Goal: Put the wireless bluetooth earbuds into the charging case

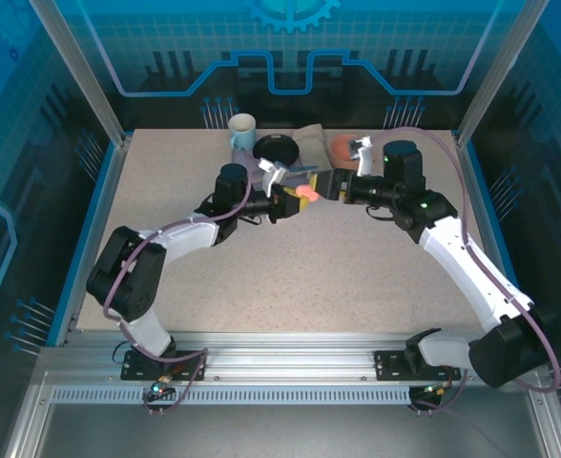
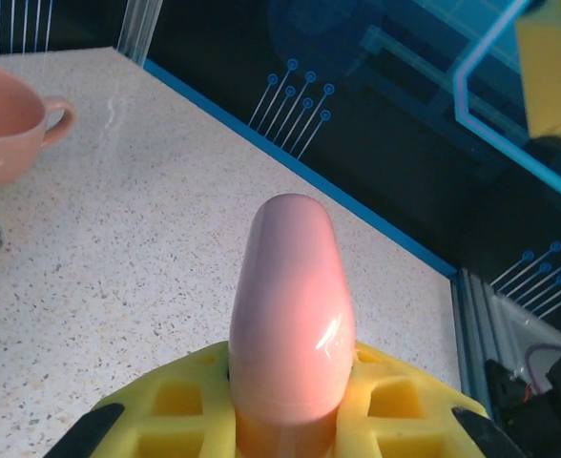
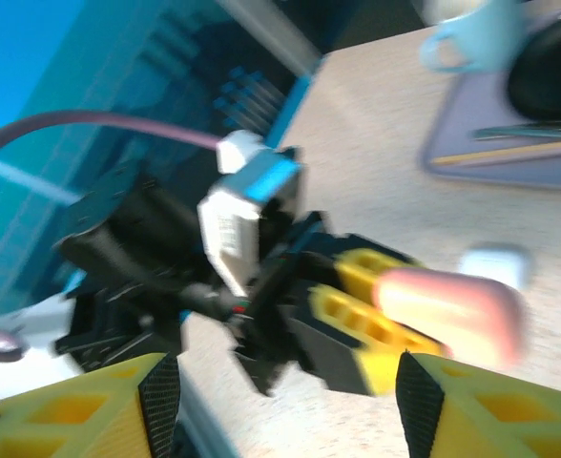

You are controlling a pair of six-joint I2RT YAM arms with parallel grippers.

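Counter (image 1: pixel 357 277), speckled beige, is carrying everything at its far half. Left arm (image 1: pixel 166 243) and right arm (image 1: pixel 462 253) are both reaching inward and meeting nose to nose near the far middle, above the surface.

Grey mat (image 3: pixel 490 143) is lying by the back edge. A pale blue mug (image 1: pixel 242 131) is standing upright at its left end. A black round object (image 1: pixel 279 148) is resting on the mat. A pink mug (image 2: pixel 4 129) is sitting upright toward the right end, handle pointing right in the left wrist view.

Left fingers (image 2: pixel 190 396), yellow, are pinching the base of a pink charging case (image 2: pixel 290 315). The case is smooth, capsule-shaped and closed, and it is sticking straight out beyond the fingertips, off the counter.

Right fingers (image 3: pixel 490 410) are standing spread wide, gripping nothing. The free end of the pink case is pointing right in the right wrist view, away from the gap between them. Whether they are touching it, I cannot tell.

A small white case (image 3: pixel 495 262), blurred, is lying on the counter just beyond the pink case in the right wrist view, near the mat's edge.
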